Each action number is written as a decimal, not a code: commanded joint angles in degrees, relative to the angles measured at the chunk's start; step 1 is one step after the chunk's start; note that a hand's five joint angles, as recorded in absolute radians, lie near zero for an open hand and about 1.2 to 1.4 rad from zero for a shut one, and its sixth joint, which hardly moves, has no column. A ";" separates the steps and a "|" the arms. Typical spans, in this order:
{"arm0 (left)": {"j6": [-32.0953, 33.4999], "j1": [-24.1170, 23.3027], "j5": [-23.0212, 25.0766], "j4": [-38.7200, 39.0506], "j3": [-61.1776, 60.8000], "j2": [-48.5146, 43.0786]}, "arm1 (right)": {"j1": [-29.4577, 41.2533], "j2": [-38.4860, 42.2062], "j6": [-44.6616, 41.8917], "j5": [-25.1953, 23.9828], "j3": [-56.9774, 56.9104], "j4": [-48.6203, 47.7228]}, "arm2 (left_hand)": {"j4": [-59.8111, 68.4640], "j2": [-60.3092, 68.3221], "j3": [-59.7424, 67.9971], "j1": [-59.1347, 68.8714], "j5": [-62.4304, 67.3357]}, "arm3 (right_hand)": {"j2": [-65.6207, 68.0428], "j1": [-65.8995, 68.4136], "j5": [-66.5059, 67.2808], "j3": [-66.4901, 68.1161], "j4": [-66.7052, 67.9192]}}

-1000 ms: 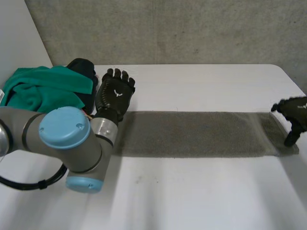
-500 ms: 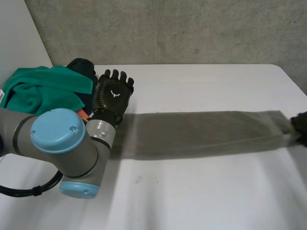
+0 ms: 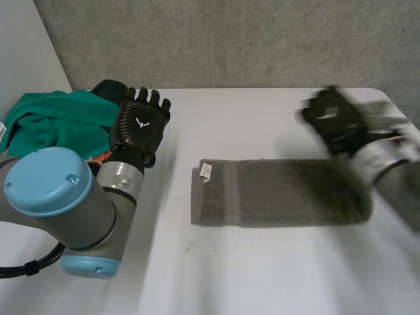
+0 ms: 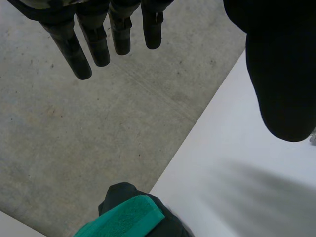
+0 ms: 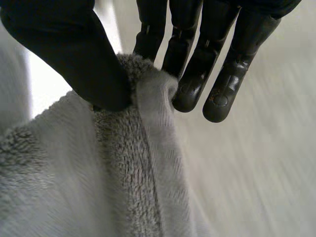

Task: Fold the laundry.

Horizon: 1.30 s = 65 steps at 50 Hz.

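Fold stage, head and wrist views. A long grey terry towel (image 3: pixel 282 193) lies across the middle of the white worktop (image 3: pixel 262 275). The end nearest the left arm is hemmed and bears a small white label (image 3: pixel 205 172). The right robot hand (image 3: pixel 333 120) is raised above the towel's opposite end. In the right wrist view, thumb and fingers are clamped together on a hemmed edge of the towel, with the pile bunched between them and the rest of the cloth falling away under the palm. The left robot hand (image 3: pixel 139 125) hovers over the far left part of the worktop, well apart from the towel. In the left wrist view its fingers are straight, spread apart from the thumb, and hold nothing. Just beside this hand, at the worktop's left edge, a crumpled teal-green fleece cloth (image 3: pixel 59 121) lies heaped against a black garment (image 3: pixel 113 89). A grey concrete wall (image 3: pixel 230 39) stands behind the worktop.
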 commanded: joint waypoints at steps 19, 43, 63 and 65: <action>-1.33 -4.22 0.52 0.34 0.92 -0.54 | 4.83 1.27 28.66 11.44 3.26 7.96 | -1.65 -1.76 -2.18 -0.99 -2.72 | -57.46 -46.29 -56.68 -58.01 -58.25; -1.33 -7.65 0.17 -0.19 2.33 -2.75 | -4.94 2.69 11.01 16.44 3.18 13.34 | -1.65 -1.76 -2.18 -0.99 -2.72 | 12.54 23.71 13.32 11.99 11.75; -4.49 -3.17 -2.47 -0.63 1.10 0.25 | 25.57 10.24 13.08 11.87 1.60 -0.99 | -1.26 -1.37 -1.79 -0.60 -2.34 | -57.46 -46.29 -56.68 -58.01 -58.25; -5.37 -3.43 -2.21 -0.63 1.97 0.07 | 24.26 8.31 19.41 13.10 1.15 -0.73 | -1.10 -1.21 -1.63 -0.44 -2.17 | -57.46 -46.29 -56.68 -58.01 -58.25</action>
